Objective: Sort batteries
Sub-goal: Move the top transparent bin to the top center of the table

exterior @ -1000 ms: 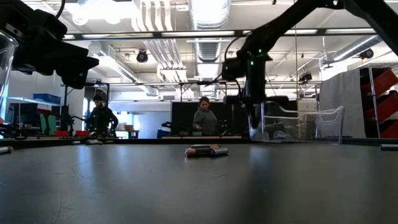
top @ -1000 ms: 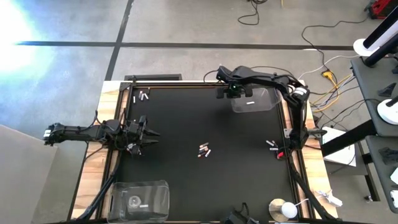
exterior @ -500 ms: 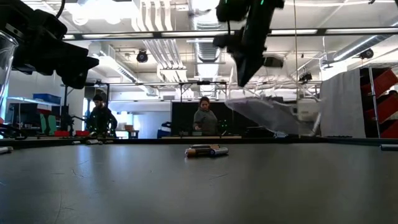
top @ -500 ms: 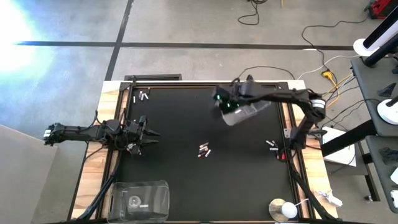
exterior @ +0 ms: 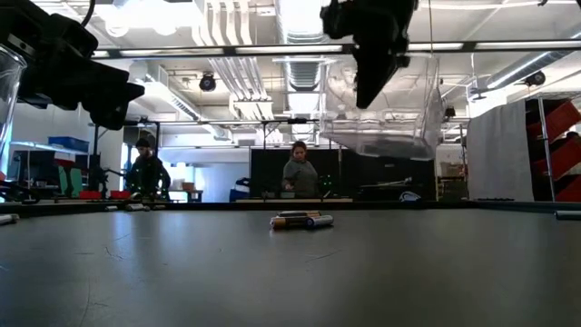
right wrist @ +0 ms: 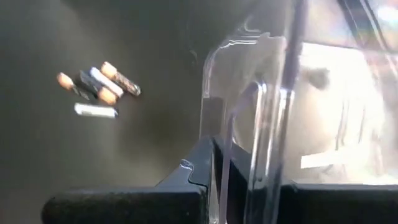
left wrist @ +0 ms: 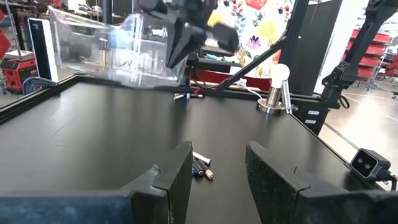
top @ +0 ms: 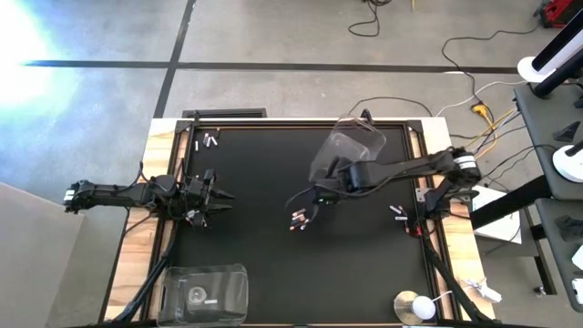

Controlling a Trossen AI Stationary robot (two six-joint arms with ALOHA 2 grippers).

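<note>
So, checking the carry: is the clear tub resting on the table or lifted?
Lifted: the right gripper holds the clear tub well above the table.

arms: two, slender, matte black, jointed segments | left pincer [left wrist: 217, 180]: two broad dark flat-faced fingers with angular edges | right pincer [top: 321, 197]: black, small green light beside it | cables: black, trailing along arms

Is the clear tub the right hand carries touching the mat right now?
Apart. The low view shows the clear tub hanging from the right hand, with background visible between it and the mat.
</note>
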